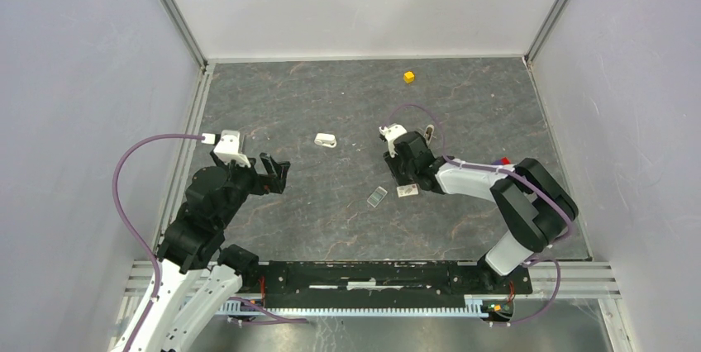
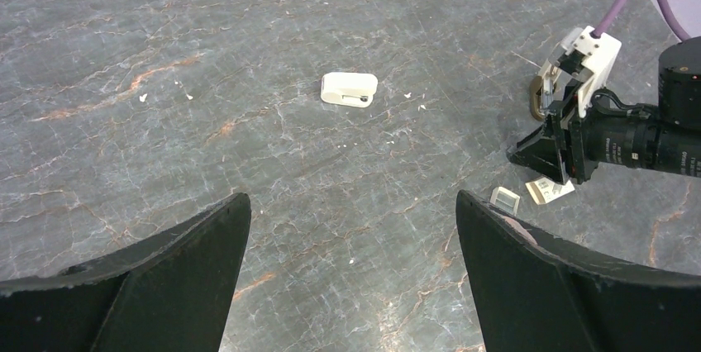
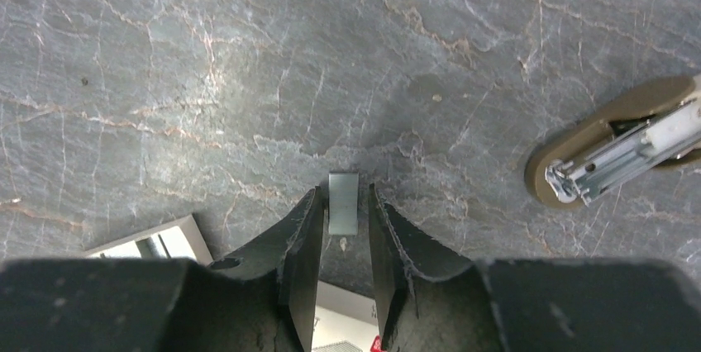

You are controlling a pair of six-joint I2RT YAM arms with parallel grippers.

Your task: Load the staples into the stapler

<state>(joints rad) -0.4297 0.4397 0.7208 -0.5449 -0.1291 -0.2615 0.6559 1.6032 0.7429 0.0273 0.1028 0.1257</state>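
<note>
The staples (image 3: pixel 343 202), a small flat grey strip, lie on the dark stone table between the fingers of my right gripper (image 3: pixel 342 195). The jaws stand slightly open, with a thin gap on each side of the strip. In the top view the gripper (image 1: pixel 397 172) hides the strip. The stapler (image 3: pixel 612 149) lies open to the right of it, showing a brownish base, a metal channel and a white part; it also appears behind the right wrist (image 1: pixel 428 131). My left gripper (image 2: pixel 353 197) hovers wide open and holds nothing, far to the left (image 1: pixel 277 172).
A small white rounded block (image 1: pixel 325 140) lies mid-table between the arms. A little clear box (image 1: pixel 377 197) and a pale printed card (image 1: pixel 406 191) lie just in front of the right gripper. A yellow cube (image 1: pixel 408 77) sits near the back wall.
</note>
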